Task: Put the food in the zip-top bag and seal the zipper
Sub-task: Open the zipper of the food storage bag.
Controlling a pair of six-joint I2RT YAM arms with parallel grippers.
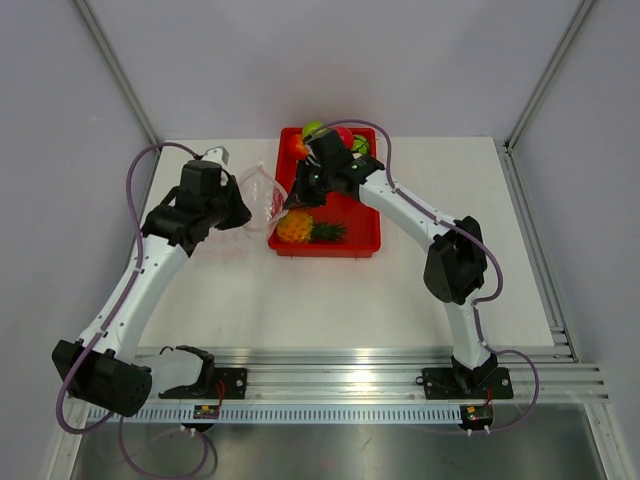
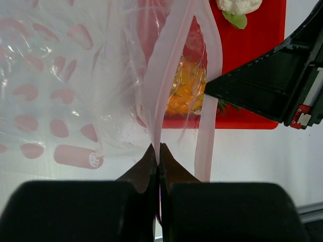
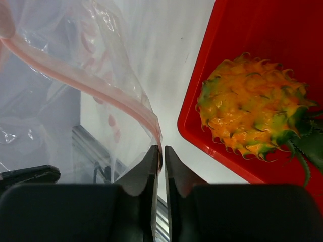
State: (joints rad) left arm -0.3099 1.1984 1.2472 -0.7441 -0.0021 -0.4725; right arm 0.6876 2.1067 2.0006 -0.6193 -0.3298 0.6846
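1. Pale lilac-grey walls (image 1: 300, 60) and slanting metal posts (image 1: 118, 75) around a white counter (image 1: 330, 300). Ribbed metal rail (image 1: 350, 358) along the near edge, both arm bases bolted to it.
2. Red tray (image 1: 330, 252) at the middle of the far edge, holding all the food in sight. Orange pineapple (image 1: 300, 228) in its near-left corner. Red fruit (image 1: 297, 145) and green fruit (image 1: 313, 128) at its far end. White cauliflower (image 2: 239, 5) glimpsed only from the left wrist.
3. Zip-top bag (image 1: 262, 195) just left of the tray, toward the far edge and left of centre. Clear, crinkly, printed with pink shapes, no food visible inside.
4. Left claw (image 2: 157, 151) pinched shut on the zipper (image 2: 164, 70), the pink strip rising from between its tips. Right claw (image 3: 162, 151) likewise closed, nipping the thin edge of the bag's mouth just beside the tray's left rim.
5. Step in hand, by judgement: mouth of the bag held up between both claws, ready to be spread. Loading not yet begun, sealing far off.
6. Next move, by judgement: spread the mouth wide, then free one claw, probably the right, nearest the pineapple, to fetch food. Risk of the soft mouth sagging shut once held at one point only.
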